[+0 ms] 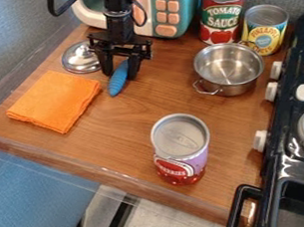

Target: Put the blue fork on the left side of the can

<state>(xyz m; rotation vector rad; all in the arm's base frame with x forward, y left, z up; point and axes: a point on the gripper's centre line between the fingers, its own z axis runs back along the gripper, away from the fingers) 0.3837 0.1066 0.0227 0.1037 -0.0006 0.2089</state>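
Fork (117,80) between the parted fingers (134,68), blue end lowermost

The black arm (119,2) comes in at the top edge, left of the middle of the view, and runs almost straight down. A dark cable (53,8) loops out at its upper left, and another bends close along its right side. The wrist (121,31) points downward, with the hand (120,75) hanging below it, fingers down. A wide crosspiece sits above the two black fingers, which stand apart, side by side, with a gap between them.
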